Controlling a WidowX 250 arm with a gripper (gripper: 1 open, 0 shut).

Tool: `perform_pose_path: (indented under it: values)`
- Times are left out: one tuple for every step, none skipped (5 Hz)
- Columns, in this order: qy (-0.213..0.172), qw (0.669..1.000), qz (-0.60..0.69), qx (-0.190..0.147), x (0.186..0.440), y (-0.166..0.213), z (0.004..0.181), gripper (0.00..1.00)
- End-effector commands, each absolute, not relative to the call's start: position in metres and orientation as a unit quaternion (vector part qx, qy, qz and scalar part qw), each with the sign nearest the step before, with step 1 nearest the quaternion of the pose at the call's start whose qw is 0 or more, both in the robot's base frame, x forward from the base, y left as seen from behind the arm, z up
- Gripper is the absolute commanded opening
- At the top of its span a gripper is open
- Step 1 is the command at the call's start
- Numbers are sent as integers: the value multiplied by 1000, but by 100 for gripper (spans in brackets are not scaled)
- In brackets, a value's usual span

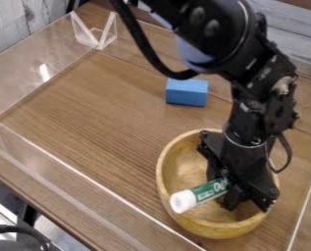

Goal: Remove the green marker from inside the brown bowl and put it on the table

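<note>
The brown bowl (171, 167) sits on the table (92, 108) at the front right. Inside it lies the green marker (204, 193), its white cap end pointing toward the bowl's near left side. My black gripper (236, 193) points straight down into the bowl, and its fingers have closed around the marker's green barrel. The far end of the marker is hidden behind the fingers. The marker is tilted, its cap end up by the bowl's rim.
A blue block (186, 92) lies on the table behind the bowl. Low clear acrylic walls (26, 147) border the tabletop on the left and back. The black arm (224, 44) reaches in from the top of the view.
</note>
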State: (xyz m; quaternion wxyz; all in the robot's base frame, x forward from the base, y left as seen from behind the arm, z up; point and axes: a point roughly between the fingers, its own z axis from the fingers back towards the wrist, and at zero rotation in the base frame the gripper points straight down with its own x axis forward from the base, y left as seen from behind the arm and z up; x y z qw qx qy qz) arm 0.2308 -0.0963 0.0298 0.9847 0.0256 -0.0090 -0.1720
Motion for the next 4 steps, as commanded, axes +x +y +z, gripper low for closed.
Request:
perform_pose_path:
  values:
    - [-35,984,-172,25,240,-96,47,0]
    - [-35,984,-170,27,241,-96,51,0]
    - [-37,985,-166,26,241,-96,53,0]
    - [-38,986,-162,25,241,-96,55,0]
